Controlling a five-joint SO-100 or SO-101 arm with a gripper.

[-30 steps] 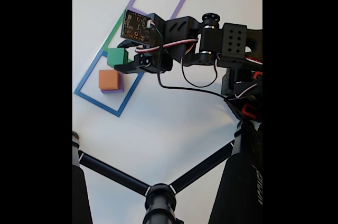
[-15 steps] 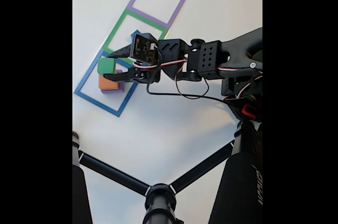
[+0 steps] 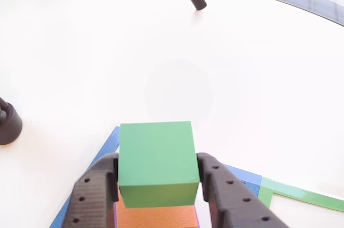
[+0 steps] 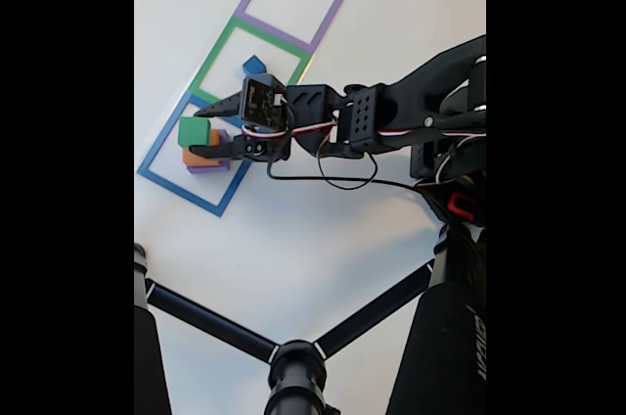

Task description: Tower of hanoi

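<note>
Pinching the small green cube [image 3: 156, 163] between both black fingers [image 3: 95, 198], my gripper [image 4: 199, 132] holds it above the orange cube [image 3: 156, 216], whose lower part I lose off-frame. From the fixed view I also see a purple block [image 4: 221, 154] underneath, inside the blue taped square [image 4: 156, 175], and a small blue cube [image 4: 253, 66] in the green square [image 4: 217, 48]; white table [image 3: 172, 61] lies open ahead.
</note>
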